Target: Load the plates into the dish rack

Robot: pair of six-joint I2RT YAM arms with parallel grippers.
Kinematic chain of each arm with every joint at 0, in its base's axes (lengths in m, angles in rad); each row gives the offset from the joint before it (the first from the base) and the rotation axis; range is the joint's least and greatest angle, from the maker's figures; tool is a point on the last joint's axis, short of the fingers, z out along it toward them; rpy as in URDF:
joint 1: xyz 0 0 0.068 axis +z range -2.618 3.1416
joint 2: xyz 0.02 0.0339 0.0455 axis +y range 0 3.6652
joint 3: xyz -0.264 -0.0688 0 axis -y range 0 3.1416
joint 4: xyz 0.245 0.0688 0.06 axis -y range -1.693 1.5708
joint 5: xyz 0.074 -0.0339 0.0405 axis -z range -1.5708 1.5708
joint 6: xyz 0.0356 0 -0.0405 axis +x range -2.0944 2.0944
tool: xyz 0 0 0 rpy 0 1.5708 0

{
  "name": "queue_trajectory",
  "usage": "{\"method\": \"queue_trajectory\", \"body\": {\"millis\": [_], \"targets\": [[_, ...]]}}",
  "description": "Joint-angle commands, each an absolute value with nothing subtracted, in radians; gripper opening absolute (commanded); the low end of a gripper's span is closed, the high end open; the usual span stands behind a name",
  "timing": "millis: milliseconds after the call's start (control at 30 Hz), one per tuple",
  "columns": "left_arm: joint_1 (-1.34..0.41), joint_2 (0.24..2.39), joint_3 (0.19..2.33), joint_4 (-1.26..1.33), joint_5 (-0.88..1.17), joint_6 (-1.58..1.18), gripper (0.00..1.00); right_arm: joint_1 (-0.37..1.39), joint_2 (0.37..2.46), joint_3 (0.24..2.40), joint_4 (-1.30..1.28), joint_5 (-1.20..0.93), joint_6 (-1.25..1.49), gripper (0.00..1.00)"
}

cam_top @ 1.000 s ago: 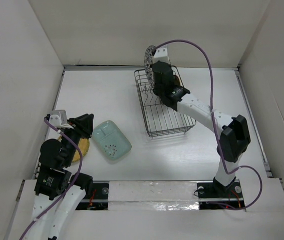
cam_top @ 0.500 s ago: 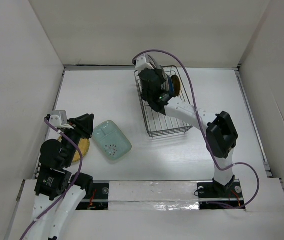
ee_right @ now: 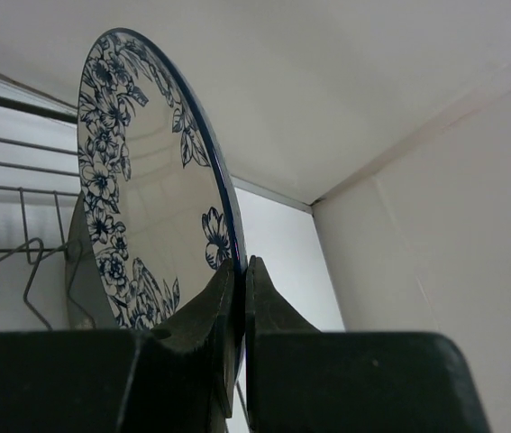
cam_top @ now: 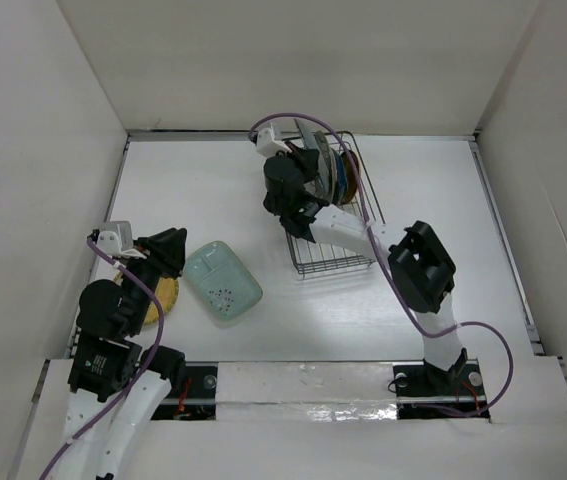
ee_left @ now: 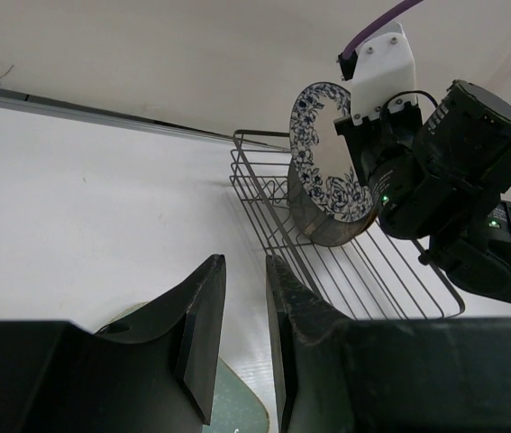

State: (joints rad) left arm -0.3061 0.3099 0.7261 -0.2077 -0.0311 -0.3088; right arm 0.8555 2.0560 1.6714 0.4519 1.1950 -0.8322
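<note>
Over the last second the right arm has folded inward, carrying the floral plate (ee_right: 147, 198) from beyond the far-left corner of the dish rack (cam_top: 333, 255) down into its upper end, at centre-top of the overhead view. The right arm's fingers (ee_right: 223, 307) are clamped on the plate's rim. The plate stands on edge, just in front of the plates already racked (cam_top: 343, 172). Whether its rim is seated between prongs cannot be told. The left arm's fingers (ee_left: 210, 307), at lower left, are slightly parted and hold nothing. Judgement: insertion is nearly complete and release is the step in hand. The mint-green plate (cam_top: 223, 280) and a yellow plate (cam_top: 163, 298) lie on the table (cam_top: 203, 190), not yet loaded.
</note>
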Motion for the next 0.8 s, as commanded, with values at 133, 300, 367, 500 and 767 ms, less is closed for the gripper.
{"method": "queue_trajectory", "body": {"millis": [133, 300, 367, 500, 767], "targets": [[-0.310, 0.302, 0.723, -0.175, -0.025, -0.314, 0.22, 0.844, 1.985, 1.733, 0.214, 1.180, -0.427, 0.00], [-0.310, 0.305, 0.721, -0.173, -0.021, -0.314, 0.22, 0.795, 1.974, 1.743, -0.056, 1.076, -0.099, 0.00], [-0.310, 0.308, 0.721, -0.172, -0.020, -0.314, 0.22, 0.766, 1.970, 1.740, -0.121, 1.036, -0.026, 0.00], [-0.310, 0.316, 0.719, -0.169, -0.015, -0.314, 0.22, 0.732, 1.942, 1.718, -0.178, 0.974, 0.152, 0.06], [-0.310, 0.337, 0.718, -0.166, -0.017, -0.314, 0.23, 0.741, 1.853, 1.681, -0.124, 0.968, 0.167, 0.65]]}}
